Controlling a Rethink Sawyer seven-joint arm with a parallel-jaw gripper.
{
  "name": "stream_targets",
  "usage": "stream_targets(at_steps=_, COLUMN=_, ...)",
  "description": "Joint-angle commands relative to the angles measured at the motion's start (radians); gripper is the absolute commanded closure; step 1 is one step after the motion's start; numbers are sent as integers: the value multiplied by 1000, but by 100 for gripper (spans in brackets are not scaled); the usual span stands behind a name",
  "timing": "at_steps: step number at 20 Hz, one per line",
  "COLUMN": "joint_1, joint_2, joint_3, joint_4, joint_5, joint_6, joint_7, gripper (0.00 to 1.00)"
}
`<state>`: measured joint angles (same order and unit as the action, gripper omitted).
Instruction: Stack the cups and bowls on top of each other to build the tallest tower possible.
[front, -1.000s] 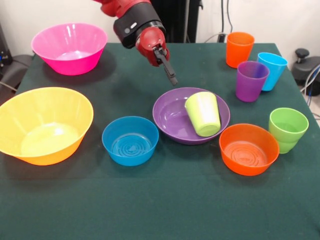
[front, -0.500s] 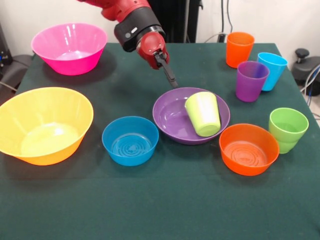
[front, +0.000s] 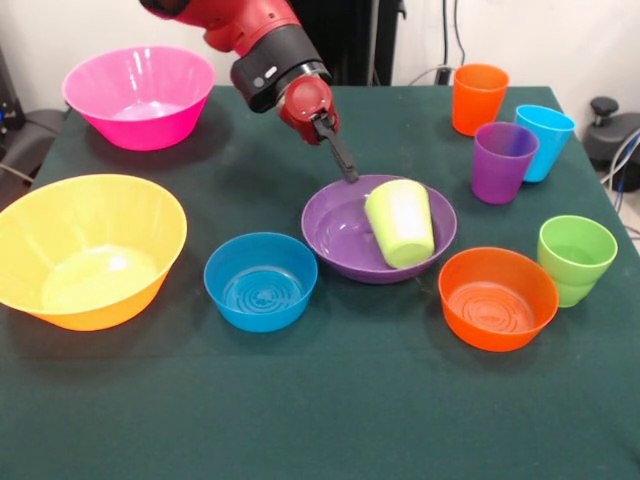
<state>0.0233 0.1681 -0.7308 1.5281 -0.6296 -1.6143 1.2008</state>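
Note:
The wide purple bowl (front: 340, 235) sits mid-table with the lime-yellow cup (front: 400, 222) lying tilted inside it, mouth toward the far rim. My gripper (front: 349, 176) comes down slanting from the upper left, and its black tip meets the bowl's far rim. The small blue bowl (front: 261, 281) stands just left of the purple one, and the small orange bowl (front: 497, 297) just right of it. The pink bowl (front: 139, 95) is at the far left and the yellow-orange bowl (front: 88, 248) at the near left. Orange (front: 479, 98), light blue (front: 545, 140), purple (front: 503, 161) and green (front: 575, 258) cups stand upright on the right.
The dark green table (front: 330, 400) has open cloth along its near side. Its right edge runs close to the light blue and green cups. Black equipment and cables lie beyond the far edge.
My gripper has come down onto the purple bowl's far rim. The bowl and the lime-yellow cup in it have shifted slightly left and up in the picture.

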Motion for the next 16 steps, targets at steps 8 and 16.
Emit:
stream_targets(at_steps=8, joint_1=40, joint_2=66, joint_3=76, joint_4=-163, joint_5=-75, joint_6=82, joint_7=-19, gripper=0)
stream_targets(at_steps=16, joint_1=42, joint_2=54, joint_3=71, joint_4=-137, joint_5=-51, joint_6=56, joint_7=-25, gripper=0)
